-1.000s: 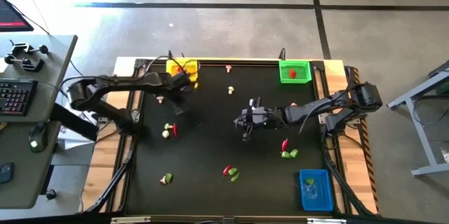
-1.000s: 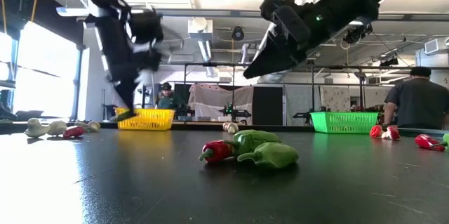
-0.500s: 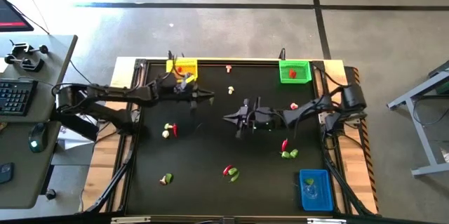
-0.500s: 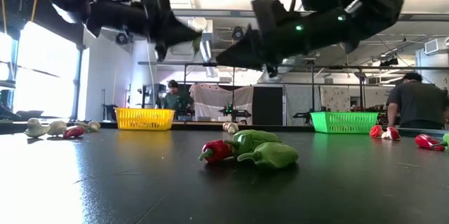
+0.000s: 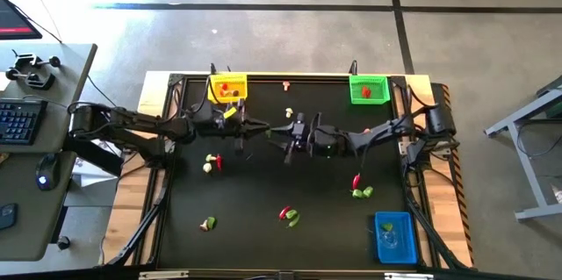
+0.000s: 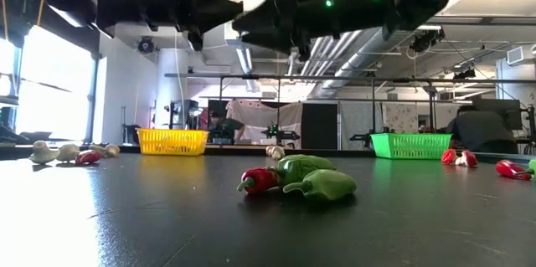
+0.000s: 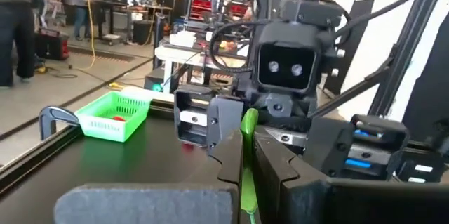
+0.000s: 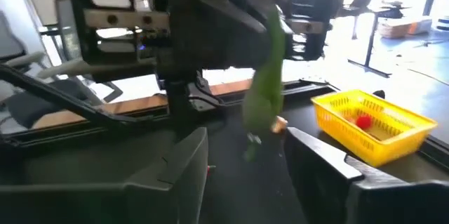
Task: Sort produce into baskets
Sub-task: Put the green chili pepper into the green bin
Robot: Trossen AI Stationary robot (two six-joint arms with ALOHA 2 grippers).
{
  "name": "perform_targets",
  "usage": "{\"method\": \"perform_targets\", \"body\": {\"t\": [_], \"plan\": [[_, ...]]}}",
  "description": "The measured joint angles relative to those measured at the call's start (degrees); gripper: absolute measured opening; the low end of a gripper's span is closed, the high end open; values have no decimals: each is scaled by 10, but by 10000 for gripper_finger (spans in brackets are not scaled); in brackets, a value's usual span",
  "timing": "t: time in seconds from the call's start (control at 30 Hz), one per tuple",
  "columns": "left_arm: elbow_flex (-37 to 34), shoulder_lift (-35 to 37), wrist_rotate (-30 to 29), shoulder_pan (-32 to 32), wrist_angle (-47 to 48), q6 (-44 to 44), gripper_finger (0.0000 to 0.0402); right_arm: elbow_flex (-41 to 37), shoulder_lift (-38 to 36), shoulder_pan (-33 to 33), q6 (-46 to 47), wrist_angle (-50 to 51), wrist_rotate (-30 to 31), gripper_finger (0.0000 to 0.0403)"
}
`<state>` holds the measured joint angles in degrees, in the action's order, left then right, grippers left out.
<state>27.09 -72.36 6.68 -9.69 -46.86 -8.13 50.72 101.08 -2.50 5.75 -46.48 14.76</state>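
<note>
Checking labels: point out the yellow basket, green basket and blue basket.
yellow basket [image 5: 227, 89], high view, on its rim.
green basket [image 5: 369, 89], high view, on its mesh floor.
blue basket [image 5: 395, 236], high view, on its floor.

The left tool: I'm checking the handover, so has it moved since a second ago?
Yes. In the high view the left tool has swung away from the yellow basket toward table centre, meeting the right tool.
</note>
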Motion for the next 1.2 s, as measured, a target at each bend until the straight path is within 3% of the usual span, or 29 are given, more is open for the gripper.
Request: {"method": "perform_targets", "body": {"t": [0.23,0.47,0.53,0.67,0.9,1.03,1.2], "plan": [[0,0,-2,28,-31,14,1,32,0,0,-15,48,-15,155],[1,0,-4,35,-28,28,1,43,0,-1,-24,55,-16,30],[1,0,-6,35,-26,27,4,43,0,-1,-28,59,-16,11],[1,0,-28,35,-20,35,27,43,0,-2,-20,68,-14,22],[1,5,-48,35,-22,78,94,43,-12,-2,-17,83,-9,6],[1,10,-85,35,-20,111,129,44,-31,-1,-17,123,39,10],[-3,10,-89,35,-11,118,157,44,-84,8,20,252,109,10]]}}
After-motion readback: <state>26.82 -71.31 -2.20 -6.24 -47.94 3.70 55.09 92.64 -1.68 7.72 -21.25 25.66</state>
